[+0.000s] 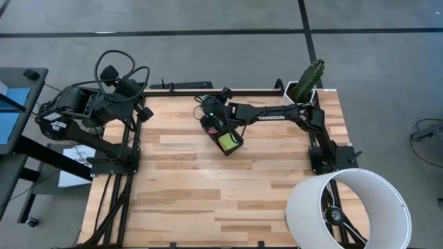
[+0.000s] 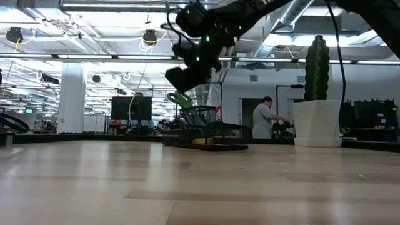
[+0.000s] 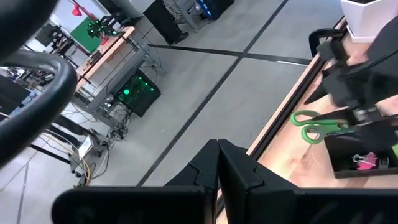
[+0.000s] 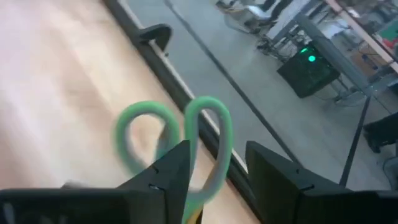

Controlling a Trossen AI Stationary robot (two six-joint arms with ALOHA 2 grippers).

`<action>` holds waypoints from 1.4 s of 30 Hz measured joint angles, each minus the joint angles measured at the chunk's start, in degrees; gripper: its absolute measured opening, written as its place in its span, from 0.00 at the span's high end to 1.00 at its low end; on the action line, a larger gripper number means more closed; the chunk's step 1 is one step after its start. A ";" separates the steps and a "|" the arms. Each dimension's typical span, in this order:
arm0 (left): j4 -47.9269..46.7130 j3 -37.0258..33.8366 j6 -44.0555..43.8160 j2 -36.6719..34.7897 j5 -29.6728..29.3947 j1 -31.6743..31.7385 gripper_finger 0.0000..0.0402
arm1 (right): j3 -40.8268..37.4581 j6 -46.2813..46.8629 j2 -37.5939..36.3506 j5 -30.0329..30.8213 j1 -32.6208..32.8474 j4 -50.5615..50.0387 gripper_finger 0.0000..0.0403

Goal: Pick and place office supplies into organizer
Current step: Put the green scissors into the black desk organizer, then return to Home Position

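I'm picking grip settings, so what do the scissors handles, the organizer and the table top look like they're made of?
The scissors, standing in the organizer, have smooth, matte green handle loops, probably moulded plastic. The organizer looks like black wire mesh, likely metal: the room shows through its walls. The table is pale wood planks with visible grain and a light satin sheen.
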 joint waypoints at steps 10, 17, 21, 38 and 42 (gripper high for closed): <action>-7.23 -0.08 -1.07 -1.35 1.70 0.01 1.00 | 15.66 -8.44 -9.14 0.18 8.46 -29.87 0.58; -6.84 -5.07 -8.45 -14.69 13.02 0.37 1.00 | 18.80 -1.18 -23.53 1.22 15.34 -46.33 0.60; -6.04 -13.60 -18.49 -27.55 23.82 0.31 1.00 | 17.65 8.78 -32.33 -0.09 17.70 -54.35 0.61; 35.58 -72.59 -20.48 -61.97 36.48 0.31 1.00 | -50.68 28.31 -73.32 -2.21 19.51 -18.17 0.72; 45.90 -76.99 -19.76 -58.15 39.02 0.27 1.00 | -60.44 28.57 -80.74 -2.85 22.72 -7.78 0.74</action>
